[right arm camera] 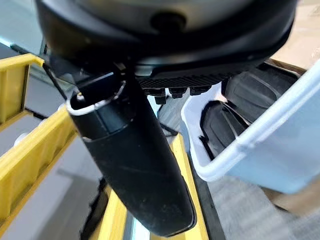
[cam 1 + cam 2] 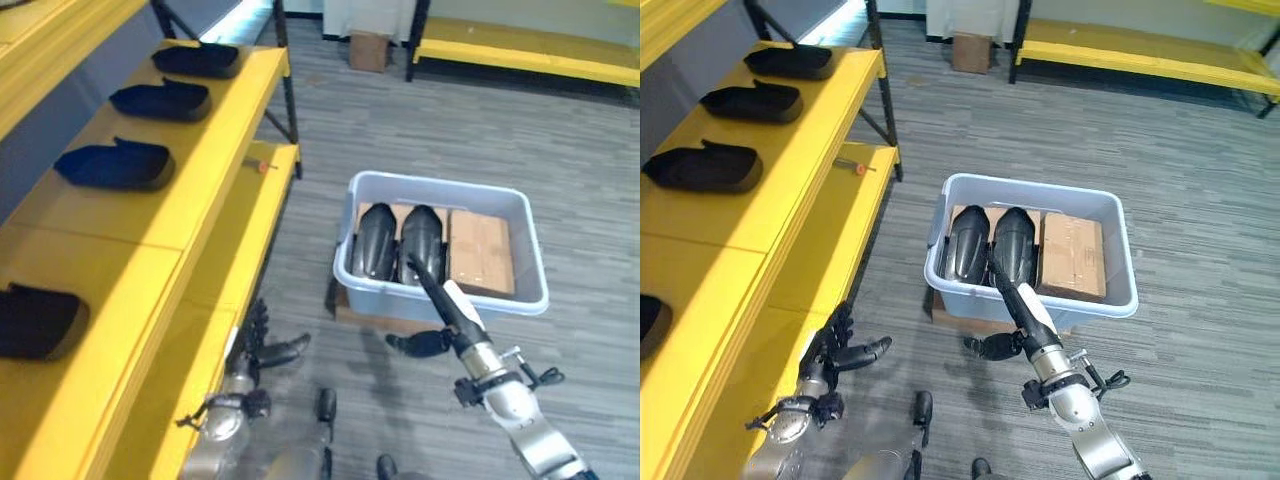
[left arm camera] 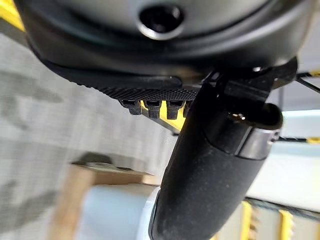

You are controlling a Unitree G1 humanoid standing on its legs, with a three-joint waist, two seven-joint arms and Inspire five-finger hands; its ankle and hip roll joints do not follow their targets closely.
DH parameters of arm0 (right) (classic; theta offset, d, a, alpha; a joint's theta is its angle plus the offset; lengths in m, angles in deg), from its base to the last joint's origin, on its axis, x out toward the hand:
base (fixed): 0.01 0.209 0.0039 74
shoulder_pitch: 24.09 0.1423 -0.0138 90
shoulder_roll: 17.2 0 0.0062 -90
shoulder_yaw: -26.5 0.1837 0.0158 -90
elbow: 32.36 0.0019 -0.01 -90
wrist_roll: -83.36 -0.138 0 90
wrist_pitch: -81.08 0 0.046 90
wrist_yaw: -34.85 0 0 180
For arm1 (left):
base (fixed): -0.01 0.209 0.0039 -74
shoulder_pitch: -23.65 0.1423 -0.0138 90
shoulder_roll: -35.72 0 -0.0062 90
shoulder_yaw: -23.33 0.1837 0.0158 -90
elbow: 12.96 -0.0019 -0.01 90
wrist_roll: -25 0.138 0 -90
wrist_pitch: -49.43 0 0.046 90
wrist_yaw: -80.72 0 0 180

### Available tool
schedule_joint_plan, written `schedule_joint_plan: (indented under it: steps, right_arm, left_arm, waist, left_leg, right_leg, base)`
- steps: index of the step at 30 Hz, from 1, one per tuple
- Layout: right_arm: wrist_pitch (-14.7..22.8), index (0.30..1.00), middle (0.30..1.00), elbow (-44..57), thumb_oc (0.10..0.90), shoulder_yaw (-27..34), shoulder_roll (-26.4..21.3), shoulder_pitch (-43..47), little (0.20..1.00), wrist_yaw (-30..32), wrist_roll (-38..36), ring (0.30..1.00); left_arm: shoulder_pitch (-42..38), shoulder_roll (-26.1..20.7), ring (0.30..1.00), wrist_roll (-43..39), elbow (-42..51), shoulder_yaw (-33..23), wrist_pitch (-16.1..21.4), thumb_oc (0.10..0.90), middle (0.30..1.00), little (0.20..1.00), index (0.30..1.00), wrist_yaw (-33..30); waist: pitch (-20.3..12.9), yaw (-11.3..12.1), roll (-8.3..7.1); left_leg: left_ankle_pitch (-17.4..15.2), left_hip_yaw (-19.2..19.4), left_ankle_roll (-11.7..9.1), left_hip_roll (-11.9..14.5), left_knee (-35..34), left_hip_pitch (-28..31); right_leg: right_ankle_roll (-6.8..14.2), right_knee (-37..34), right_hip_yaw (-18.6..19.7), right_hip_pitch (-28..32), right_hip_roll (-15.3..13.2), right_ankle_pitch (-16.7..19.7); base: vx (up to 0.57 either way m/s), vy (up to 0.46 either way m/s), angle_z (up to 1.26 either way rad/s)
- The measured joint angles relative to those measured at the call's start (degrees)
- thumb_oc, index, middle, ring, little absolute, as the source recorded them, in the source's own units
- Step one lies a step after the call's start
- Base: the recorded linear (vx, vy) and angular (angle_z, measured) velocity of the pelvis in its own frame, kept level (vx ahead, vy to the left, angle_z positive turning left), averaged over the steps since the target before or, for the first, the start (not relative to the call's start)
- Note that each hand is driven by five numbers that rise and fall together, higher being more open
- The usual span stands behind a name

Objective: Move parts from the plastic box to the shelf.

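A pale plastic box (image 2: 449, 291) stands on the floor to the right of the yellow shelf (image 2: 190, 215). Two black shell-shaped parts (image 2: 374, 242) (image 2: 423, 238) lie side by side in its left half, beside a flat cardboard piece (image 2: 481, 250). My right hand (image 2: 458, 316) is open, its straight fingers (image 2: 424, 280) reaching over the box's near rim to the right-hand part's near end; contact cannot be told. In the right wrist view the box rim (image 1: 250, 135) and parts (image 1: 252, 92) lie just past the thumb. My left hand (image 2: 264, 347) hangs open and idle by the shelf's lower edge.
Several black parts (image 2: 113, 165) (image 2: 161, 100) (image 2: 196, 60) (image 2: 35, 322) rest on the shelf's upper board. A small orange item (image 2: 263, 166) lies on the lower board. The box sits on a brown base (image 2: 342, 305). A cardboard carton (image 2: 368, 48) and another yellow rack (image 2: 530, 45) stand behind.
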Motion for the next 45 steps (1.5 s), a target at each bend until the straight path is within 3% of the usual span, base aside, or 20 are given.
schedule_joint_plan:
  steps: [2, 6, 8, 9, 12, 14, 15, 16, 20, 21, 22, 23, 27, 32, 34, 37, 40, 42, 43, 45]
  right_arm:
    - [-0.03, 1.000, 1.000, -0.07, 0.900, -0.73, 0.55, 0.95, 1.000, -0.15, 0.01, 1.000]
    - [-0.01, 1.000, 1.000, 0.02, 0.900, -2.08, 1.32, 1.74, 1.000, -0.91, 0.04, 1.000]
    - [-0.03, 1.000, 1.000, 0.05, 0.900, -2.11, 1.69, 1.39, 1.000, -1.33, 0.07, 1.000]
    - [-0.19, 1.000, 1.000, 0.07, 0.900, -2.13, 2.45, 1.24, 1.000, -1.43, 0.09, 1.000]
    - [-0.21, 1.000, 1.000, 0.41, 0.900, -2.95, 2.86, 1.03, 1.000, -1.46, 0.10, 1.000]
    - [-0.27, 1.000, 1.000, -0.04, 0.900, -3.05, 2.95, 1.15, 1.000, -1.44, 0.11, 1.000]
    - [-0.43, 1.000, 1.000, -0.17, 0.900, -3.23, 2.85, 1.14, 1.000, -1.42, 0.13, 1.000]
    - [-0.71, 1.000, 1.000, -0.48, 0.900, -3.65, 2.70, 1.26, 1.000, -1.46, 0.23, 1.000]
    - [-0.71, 1.000, 1.000, -0.48, 0.900, -3.59, 2.56, 0.67, 1.000, -1.45, 1.69, 1.000]
    - [-0.74, 1.000, 1.000, -0.49, 0.900, -3.78, 2.79, -0.39, 1.000, -1.56, 2.38, 1.000]
    - [-0.77, 1.000, 1.000, -0.51, 0.900, -4.11, 2.88, -1.00, 1.000, -1.71, 2.42, 1.000]
    - [-0.85, 1.000, 1.000, -0.87, 0.900, -3.88, 2.17, -0.27, 1.000, -2.23, 2.44, 1.000]
    - [-0.82, 1.000, 1.000, -0.60, 0.900, -1.83, 1.09, 0.05, 1.000, -2.19, 2.34, 1.000]
    - [-0.83, 1.000, 1.000, -0.60, 0.900, -0.18, -0.12, -0.14, 1.000, -2.16, 2.19, 1.000]
    - [-0.73, 1.000, 1.000, -0.58, 0.900, 0.20, -0.72, -0.30, 1.000, -2.16, 2.17, 1.000]
    - [-0.71, 1.000, 1.000, -0.59, 0.900, 0.37, -1.13, -0.61, 1.000, -2.15, 2.14, 1.000]
    - [-0.56, 1.000, 1.000, -0.59, 0.900, 0.31, -1.51, -0.33, 1.000, -2.10, 2.09, 1.000]
    - [-0.52, 1.000, 1.000, -0.60, 0.900, 0.23, -2.59, -0.37, 1.000, -2.06, 1.71, 1.000]
    - [-0.52, 1.000, 1.000, -0.60, 0.900, 0.25, -2.77, -0.42, 1.000, -1.89, 1.70, 1.000]
    - [-0.52, 1.000, 1.000, -0.64, 0.900, 0.38, -2.52, -0.65, 1.000, -1.10, 1.68, 1.000]
  left_arm:
    - [-1.29, -0.74, 1.000, 0.00, 0.68, 0.05, 0.28, 0.900, 1.000, 1.000, 1.000, -0.26]
    - [-0.73, -2.13, 1.000, 0.08, 0.97, 0.22, 0.22, 0.900, 1.000, 1.000, 1.000, -1.02]
    - [-0.28, -2.87, 1.000, 0.11, 0.98, 0.66, 0.17, 0.900, 1.000, 1.000, 1.000, -1.41]
    - [0.26, -3.41, 1.000, 0.20, 0.99, 0.98, -0.13, 0.900, 1.000, 1.000, 1.000, -1.35]
    - [1.64, -2.87, 1.000, 0.27, 1.25, 0.85, -0.34, 0.900, 1.000, 1.000, 1.000, -1.32]
    - [1.19, -2.78, 1.000, 0.27, 1.49, 0.90, -0.33, 0.900, 1.000, 1.000, 1.000, -1.14]
    - [1.18, -2.75, 1.000, 0.25, 1.34, 0.83, -0.34, 0.900, 1.000, 1.000, 1.000, -1.10]
    - [1.78, -2.58, 1.000, 0.27, 0.85, 0.55, -0.40, 0.900, 1.000, 1.000, 1.000, -1.22]
    - [2.41, -2.27, 1.000, 0.62, 0.68, 0.56, -0.53, 0.900, 1.000, 1.000, 1.000, -1.05]
    - [3.06, -2.33, 1.000, 0.64, 0.96, 0.49, -0.55, 0.900, 1.000, 1.000, 1.000, -1.01]
    - [3.90, -2.38, 1.000, 0.67, 1.46, 0.19, -0.54, 0.900, 1.000, 1.000, 1.000, -0.98]
    - [4.64, -0.39, 1.000, 0.63, 1.51, -0.73, -0.66, 0.900, 1.000, 1.000, 1.000, -1.02]
    - [6.09, 0.07, 1.000, 0.64, 2.62, -0.46, -0.67, 0.900, 1.000, 1.000, 1.000, 0.84]
    - [6.06, 0.07, 1.000, 0.53, 2.79, -0.42, -0.68, 0.900, 1.000, 1.000, 1.000, 1.41]
    - [6.07, 0.19, 1.000, 0.48, 3.21, -0.12, -0.68, 0.900, 1.000, 1.000, 1.000, 1.45]
    - [5.86, 1.12, 1.000, 0.16, 2.96, 0.06, -0.70, 0.900, 1.000, 1.000, 1.000, 1.36]
    - [5.45, 1.21, 1.000, -0.09, 2.92, 0.13, -0.67, 0.900, 1.000, 1.000, 1.000, 1.35]
    - [5.46, 1.19, 1.000, -0.20, 2.77, 0.29, -0.65, 0.900, 1.000, 1.000, 1.000, 1.27]
    - [5.36, 1.08, 1.000, -0.21, 2.61, 0.39, -0.66, 0.900, 1.000, 1.000, 1.000, 1.35]
    - [5.07, 1.06, 1.000, -0.20, 2.20, 0.79, -0.65, 0.900, 1.000, 1.000, 1.000, 1.35]
  waist:
    - [-0.89, -0.36, -1.75]
    - [-1.62, -0.76, -2.84]
    - [-1.67, -2.18, -2.89]
    - [-1.42, -2.29, -2.41]
    - [-1.61, -2.44, 0.41]
    - [-1.46, -2.40, 2.39]
    - [-1.51, -2.28, 2.42]
    - [-1.54, -1.91, 2.27]
    - [-1.78, -2.02, 1.26]
    - [-2.69, -1.99, -0.31]
    - [-3.77, -1.93, -1.87]
    - [-4.17, -1.05, -0.64]
    - [-4.46, -2.05, -0.20]
    - [-4.61, -2.56, 0.16]
    - [-5.35, -2.97, 1.39]
    - [-5.48, -3.00, 2.63]
    - [-5.03, -1.74, 1.87]
    - [-3.42, -0.39, 0.84]
    - [-3.21, -0.54, 0.86]
    - [-2.99, -0.84, 0.53]
  left_leg:
    - [-2.08, 2.02, 3.09, -1.23, 1.89, 0.06]
    - [-2.20, 2.57, 7.97, -1.22, 2.72, 3.85]
    - [-2.70, 2.61, 8.77, -1.27, 2.19, 5.50]
    - [-2.72, 3.68, 10.23, -1.04, 1.55, 7.67]
    - [-4.48, 4.95, 10.06, -0.11, 1.46, 10.13]
    - [-4.73, 4.91, 9.55, 1.42, 0.86, 10.19]
    - [-4.80, 5.04, 9.36, 1.48, 0.78, 10.28]
    - [-5.19, 5.88, 8.71, 1.31, -0.24, 11.95]
    - [-6.32, 4.52, 5.93, 1.70, -1.71, 15.28]
    - [-6.44, 3.35, 4.59, 1.48, -2.59, 16.70]
    - [-6.64, 2.73, 3.69, 1.15, -3.07, 17.41]
    - [-6.88, 2.82, 1.95, 3.42, -3.25, 17.54]
    - [-5.61, 2.75, -0.56, 8.71, -3.32, 17.07]
    - [-5.52, 2.68, -2.80, 13.03, -3.33, 16.76]
    - [-6.08, 2.53, -3.68, 15.06, -3.34, 15.12]
    - [-5.74, 0.87, -4.78, 15.70, -0.85, 12.08]
    - [-5.76, 0.02, -4.73, 14.19, 9.97, 5.48]
    - [-6.21, -4.28, -5.27, 13.98, 18.98, -0.25]
    - [-6.69, -4.34, -5.03, 14.69, 18.83, -1.35]
    - [-6.15, -1.86, -5.59, 18.60, 7.78, -1.04]
  right_leg:
    - [-0.97, 1.27, -0.16, 0.01, -0.05, -1.07]
    - [8.80, 37.40, -0.76, -16.19, 1.95, -2.71]
    - [9.01, 43.43, -2.24, -20.98, 1.86, -2.45]
    - [6.59, 43.25, -7.58, -23.66, -1.76, -2.56]
    - [1.84, 30.28, -15.39, -25.57, -9.70, 0.50]
    - [2.16, 13.58, -17.74, -25.84, -12.29, 6.76]
    - [2.97, 11.34, -18.45, -25.61, -12.73, 8.61]
    - [6.04, -2.68, -22.82, -22.16, -15.49, 16.55]
    - [6.61, -6.35, -22.98, -17.21, -16.06, 25.32]
    - [6.84, -7.95, -22.84, -13.36, -15.11, 27.02]
    - [6.99, -9.30, -23.94, -10.84, -14.47, 26.21]
    - [5.52, -9.30, -24.33, -10.87, -12.46, 25.85]
    - [2.51, -9.30, -25.74, -10.48, -7.15, 23.43]
    - [0.16, -9.32, -26.39, -10.67, -2.83, 21.96]
    - [-0.44, -9.32, -27.22, -11.76, -1.12, 21.41]
    - [-0.90, -9.30, -28.03, -12.86, -0.27, 21.35]
    - [-1.35, -9.30, -28.00, -13.68, -1.42, 20.97]
    - [-2.29, -9.50, -27.87, -13.44, -2.36, 20.99]
    - [-2.78, -9.78, -28.67, -13.56, -2.47, 20.80]
    - [-2.76, -9.79, -29.26, -14.14, -2.28, 20.72]
  base:
    - [0.49, 0.191, -0.52]
    - [0.22, 0.106, -0.48]
    - [0.15, 0.127, -0.03]
    - [0.17, 0.072, -0.33]
    - [0.14, -0.020, -0.27]
    - [0.17, -0.108, -0.05]
    - [0.20, -0.171, 0.01]
    - [0.15, -0.131, -0.03]
    - [0.17, -0.131, 0.16]
    - [0.19, -0.190, 0.39]
    - [0.17, -0.202, 0.12]
    - [0.15, -0.209, 0.10]
    - [0.12, -0.204, 0.02]
    - [0.08, -0.160, -0.03]
    - [0.10, -0.247, 0.17]
    - [0.04, -0.163, 0.21]
    - [-0.02, -0.042, 0.16]
    - [0.12, 0.085, 0.18]
    - [0.16, 0.162, 0.21]
    - [0.16, 0.254, 0.20]
